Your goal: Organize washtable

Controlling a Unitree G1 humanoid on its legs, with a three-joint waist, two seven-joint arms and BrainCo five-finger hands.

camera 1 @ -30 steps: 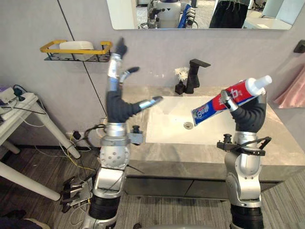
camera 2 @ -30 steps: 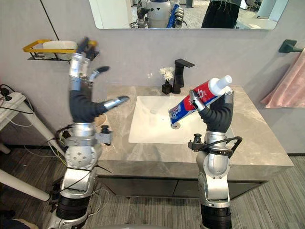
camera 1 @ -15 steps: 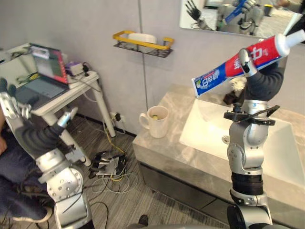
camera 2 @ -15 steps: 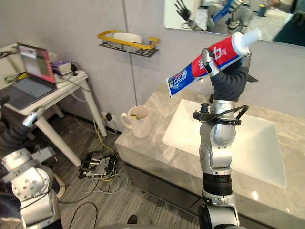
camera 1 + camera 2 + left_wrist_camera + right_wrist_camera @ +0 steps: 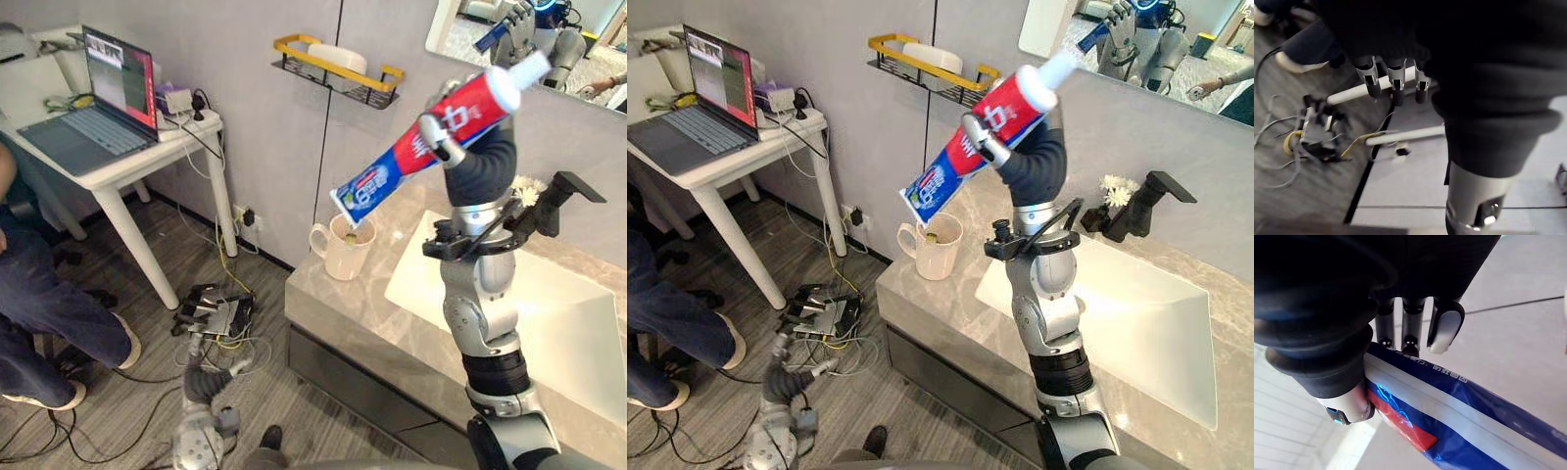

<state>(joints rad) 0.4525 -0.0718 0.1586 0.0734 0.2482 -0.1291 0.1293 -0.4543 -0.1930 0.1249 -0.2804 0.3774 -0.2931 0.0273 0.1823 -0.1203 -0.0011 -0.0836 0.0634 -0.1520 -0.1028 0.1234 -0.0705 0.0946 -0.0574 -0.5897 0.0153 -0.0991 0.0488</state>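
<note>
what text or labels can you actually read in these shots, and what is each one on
toothpaste tube, held in the right robot hand: white lettering on its red and blue parts, too blurred to read.
Same tube in the right wrist view: a row of small white characters along its edge, too small to read.
laptop screen: content too small to read.
Nothing else carries readable text.

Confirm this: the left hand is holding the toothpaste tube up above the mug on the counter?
No, the right hand grips the toothpaste tube above the mug on the counter, as the left eye view shows. The left hand hangs low, open.
</note>
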